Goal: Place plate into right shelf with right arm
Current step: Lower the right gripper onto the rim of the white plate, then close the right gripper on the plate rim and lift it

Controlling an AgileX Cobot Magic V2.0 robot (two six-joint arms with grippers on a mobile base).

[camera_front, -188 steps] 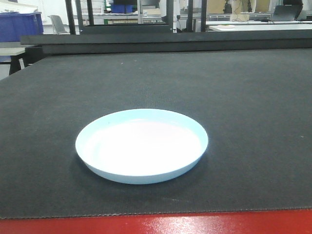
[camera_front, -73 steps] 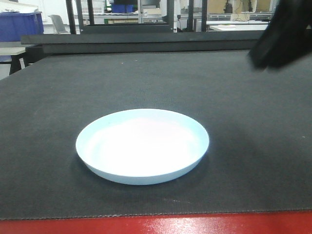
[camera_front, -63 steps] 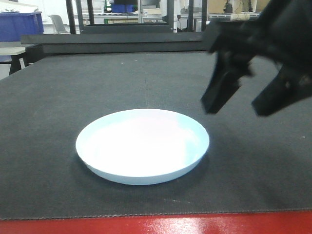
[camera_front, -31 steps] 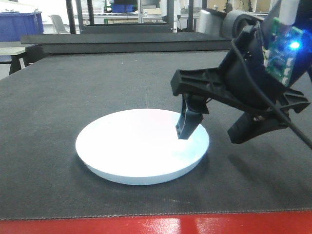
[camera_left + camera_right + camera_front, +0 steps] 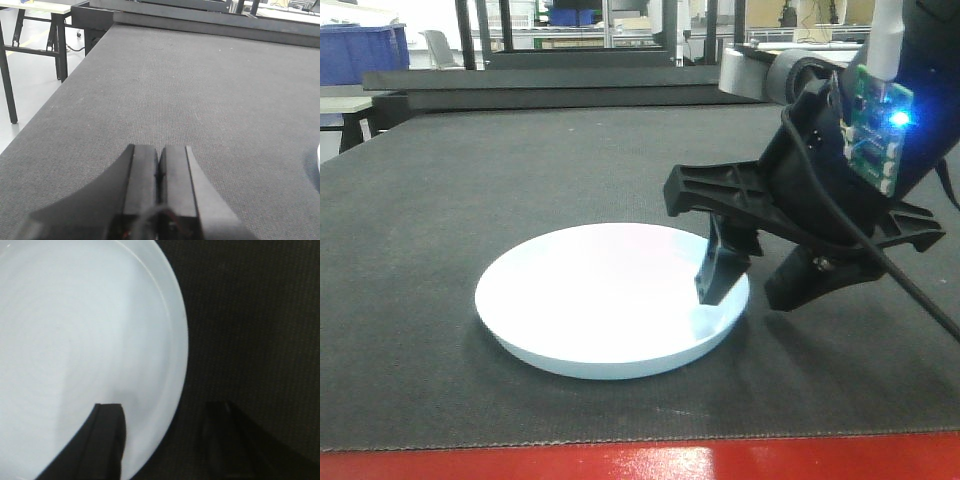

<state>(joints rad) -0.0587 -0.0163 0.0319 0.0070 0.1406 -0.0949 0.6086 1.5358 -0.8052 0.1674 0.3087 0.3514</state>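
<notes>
The pale blue-white plate (image 5: 600, 300) lies flat on the black mat near the table's front. My right gripper (image 5: 752, 290) is open and straddles the plate's right rim: one finger is over the inside of the plate, the other outside over the mat. The right wrist view shows the plate (image 5: 75, 340) with the rim running between the two fingers of my right gripper (image 5: 167, 415). My left gripper (image 5: 159, 160) is shut with nothing in it, held level well above the mat, left of the plate. The right shelf is out of view.
The black mat (image 5: 620, 160) covers the table, with a red table edge (image 5: 640, 460) in front and a raised black ledge (image 5: 570, 85) at the back. Blue bins (image 5: 360, 50) and metal racks stand far behind. The table's left edge (image 5: 45, 115) drops to the floor.
My right arm came in from the upper right, descended to the plate and put its open fingers either side of the right rim. The plate has not moved.
</notes>
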